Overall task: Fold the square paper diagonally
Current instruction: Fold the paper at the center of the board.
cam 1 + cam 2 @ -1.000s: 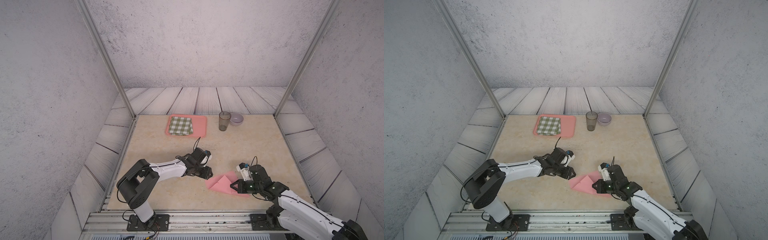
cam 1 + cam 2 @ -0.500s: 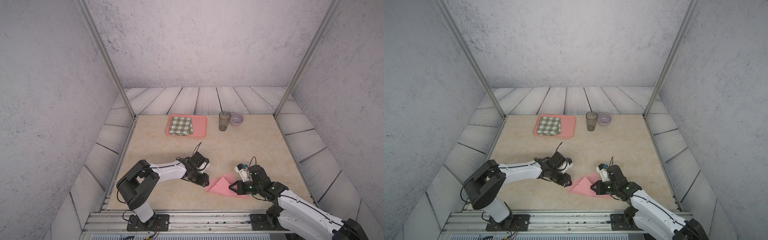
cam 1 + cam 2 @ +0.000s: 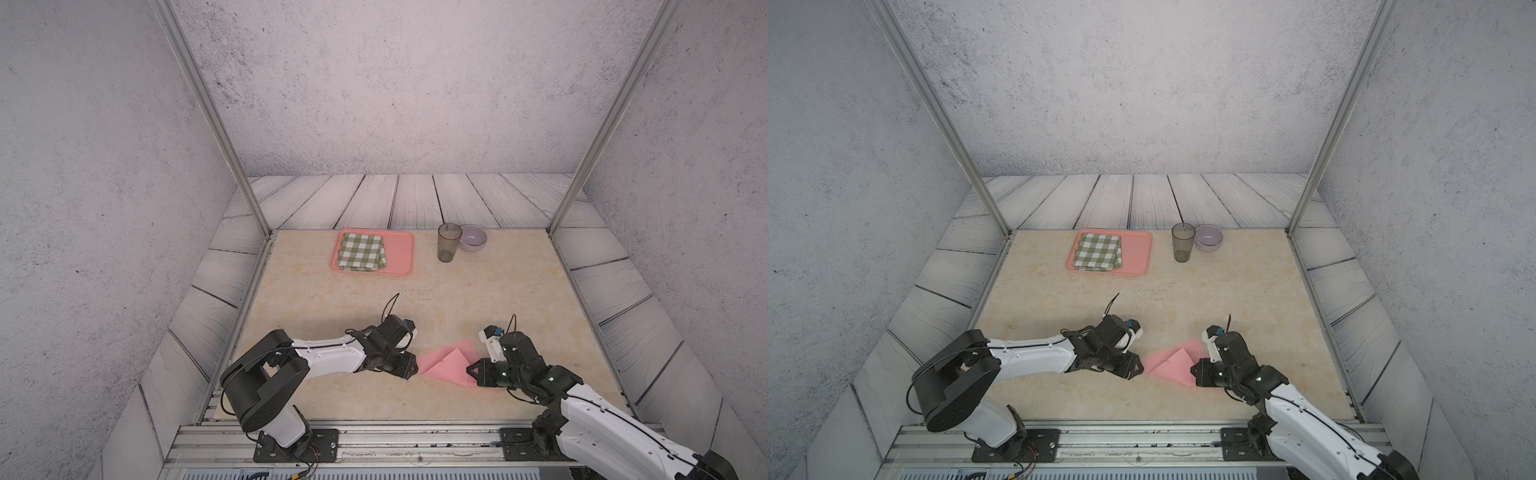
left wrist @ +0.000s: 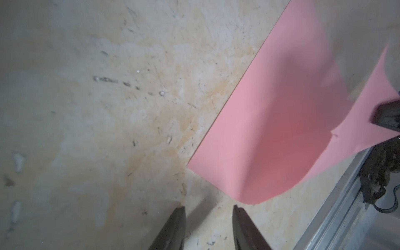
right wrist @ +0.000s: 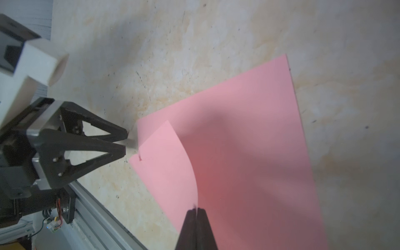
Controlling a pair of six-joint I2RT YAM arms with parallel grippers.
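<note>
The square paper (image 3: pixel 451 365) sits on the desk (image 3: pixel 478 291) well in front of the salmon tray (image 3: pixel 399 253), off toward the right arm's side of it. It's half folded, with one flap curling up. Long axis runs roughly parallel to the tray's long edge, and a corner points at the left gripper (image 4: pixel 208 208). Those fingers are spread partway, with nothing between them. The right gripper (image 5: pixel 195 213) fingers are pinching the flap's edge. It hides the paper's other end in both top views.

Paper (image 3: pixel 446 365) before tray (image 3: pixel 401 253); bowl (image 3: pixel 473 237) perhaps touching cup (image 3: pixel 448 245)
</note>
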